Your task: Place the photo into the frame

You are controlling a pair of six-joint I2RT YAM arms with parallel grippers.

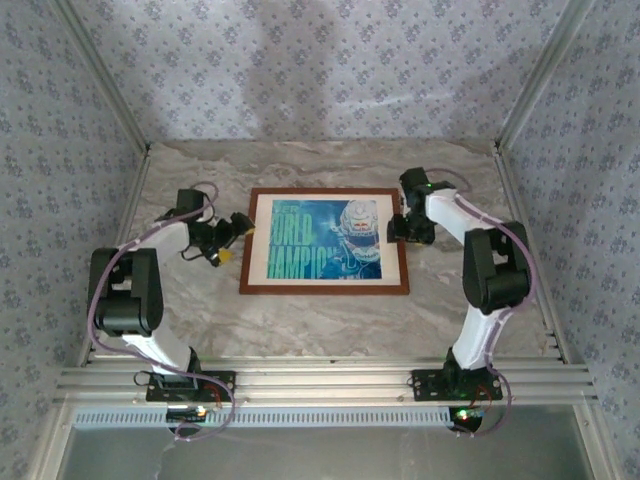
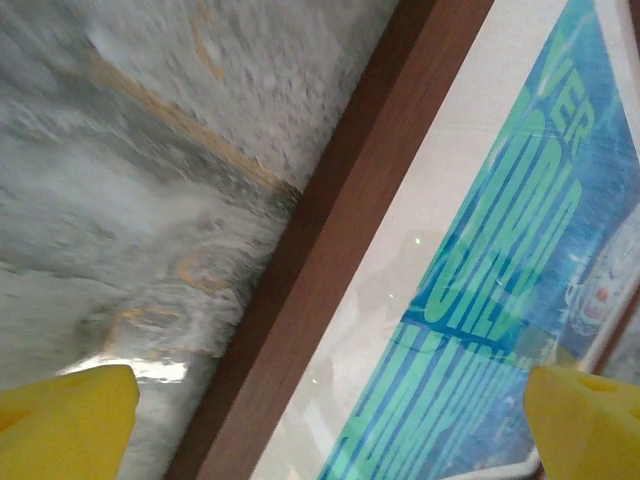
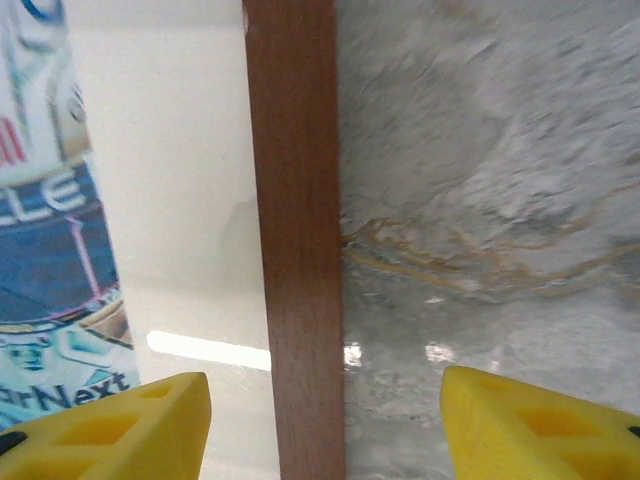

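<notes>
So, the frame [image 1: 324, 290] lies flat mid-table [image 1: 330, 335], long sides running left-right, thin reddish-brown wooden bars. The photo [image 1: 325, 240] sits inside it, blue-teal print, big pale lettering on the left, white helmeted figure on the right. A cream mat [image 1: 258, 240] runs as a border between print and wood all round.

Writing: the top view gives two lines of large letters, "ORLD" over "HAMPIO", first letters unclear. The right wrist view catches pale "LE" and small "rNext" at the print's edge. The left wrist view has teal letters at a slant, "VER" about readable, the rest too skewed. Small marks on the helmet are too tiny to read.

Left gripper [image 1: 238, 238] is just beside the frame's left bar, yellow fingers [image 2: 70, 420] spread wide, nothing between the pads; in its wrist view the bar runs diagonally through the gap.

Right gripper [image 1: 402, 228] is at the frame's right bar, fingers [image 3: 110, 430] spread apart, the bar passing between them in its wrist view. Cannot tell if either pad touches the wood; nothing pinched.
</notes>
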